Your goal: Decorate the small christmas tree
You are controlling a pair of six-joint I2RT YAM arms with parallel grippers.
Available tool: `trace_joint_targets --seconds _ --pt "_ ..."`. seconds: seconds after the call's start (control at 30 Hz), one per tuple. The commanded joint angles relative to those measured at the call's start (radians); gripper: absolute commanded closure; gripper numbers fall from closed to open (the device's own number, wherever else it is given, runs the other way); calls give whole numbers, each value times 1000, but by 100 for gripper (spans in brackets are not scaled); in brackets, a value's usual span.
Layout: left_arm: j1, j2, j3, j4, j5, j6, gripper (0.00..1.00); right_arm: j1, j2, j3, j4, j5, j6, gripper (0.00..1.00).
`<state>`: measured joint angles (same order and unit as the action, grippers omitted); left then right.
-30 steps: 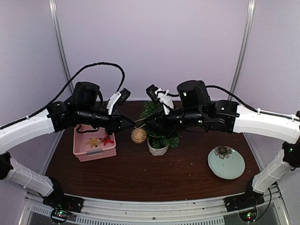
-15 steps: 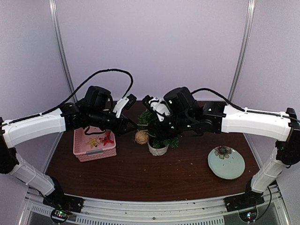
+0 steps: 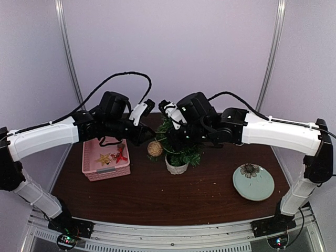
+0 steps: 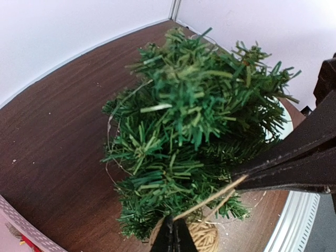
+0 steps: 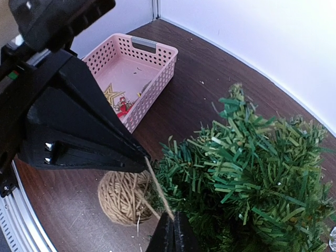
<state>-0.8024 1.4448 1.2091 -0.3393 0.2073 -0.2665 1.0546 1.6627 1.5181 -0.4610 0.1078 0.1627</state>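
The small christmas tree [image 3: 181, 149] stands in its white pot [image 3: 177, 167] at mid-table. A tan twine ball [image 3: 155, 149] with a string loop hangs at the tree's left side. My left gripper [image 3: 151, 138] is shut on one end of the string loop [image 4: 210, 202]. My right gripper [image 3: 167, 140] is shut on the other end, right over the tree's left branches. In the left wrist view the left gripper [image 4: 174, 224] pinches the string above the ball [image 4: 205, 237], beside the tree [image 4: 194, 121]. In the right wrist view the right gripper [image 5: 172, 220] pinches the string [image 5: 157, 191] next to the ball [image 5: 122, 197].
A pink basket [image 3: 105, 167] holding a gold star and a red ornament sits left of the tree, also seen as the basket [image 5: 157, 58]. A pale green plate [image 3: 253, 184] with a small flower-like piece lies at the right front.
Both arms have swung inward and back, bringing the grippers closer together at the tree's left side. The twine ball stayed hanging between them, shifting only slightly.
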Motion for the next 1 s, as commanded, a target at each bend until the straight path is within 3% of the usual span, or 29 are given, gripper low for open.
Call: trace_joint_targets --seconds 0.0,0.4,0.97 --pt "-3 24 44 33 -58 -26 100 5 17 43 -47 77 -1 100" --pt "-1 -30 17 30 -62 -4 100 12 26 84 -13 33 -27 100" --pt "5 69 82 26 -138 -7 100 13 112 177 -122 134 -3 100"
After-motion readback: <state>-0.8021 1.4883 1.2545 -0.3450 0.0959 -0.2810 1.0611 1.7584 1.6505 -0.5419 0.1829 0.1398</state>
